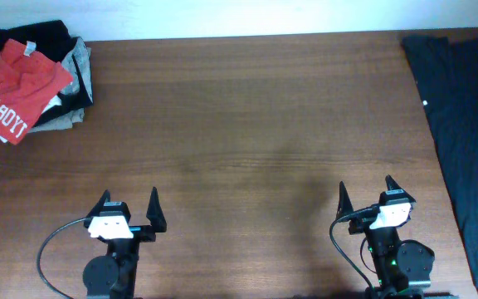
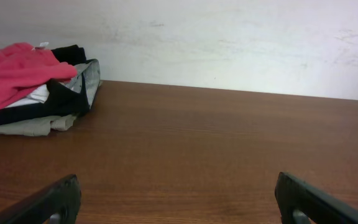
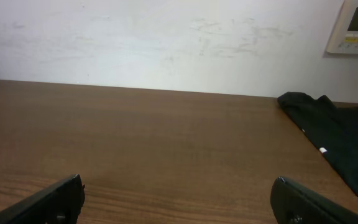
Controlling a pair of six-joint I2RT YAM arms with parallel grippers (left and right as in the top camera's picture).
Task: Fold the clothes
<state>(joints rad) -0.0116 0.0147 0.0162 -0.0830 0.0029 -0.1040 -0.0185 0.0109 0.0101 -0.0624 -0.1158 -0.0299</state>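
Observation:
The clothes [image 1: 465,124], a very dark garment, lie spread along the table's right edge, also seen at the right of the right wrist view as dark cloth [image 3: 340,134]. My left gripper [image 1: 129,203] stands open near the front edge at the left, nothing between its fingers [image 2: 55,202]. My right gripper [image 1: 365,193] is open near the front edge at the right, a short way left of the dark cloth and not touching it. Its fingers [image 3: 303,202] are wide apart over bare wood.
A pile of folded garments [image 1: 69,79] with a red shirt [image 1: 19,87] with white lettering on top sits at the back left corner, also in the left wrist view as a red shirt [image 2: 11,78]. A white wall [image 3: 166,43] with a control panel [image 3: 356,28] rises behind the wooden table [image 1: 247,141].

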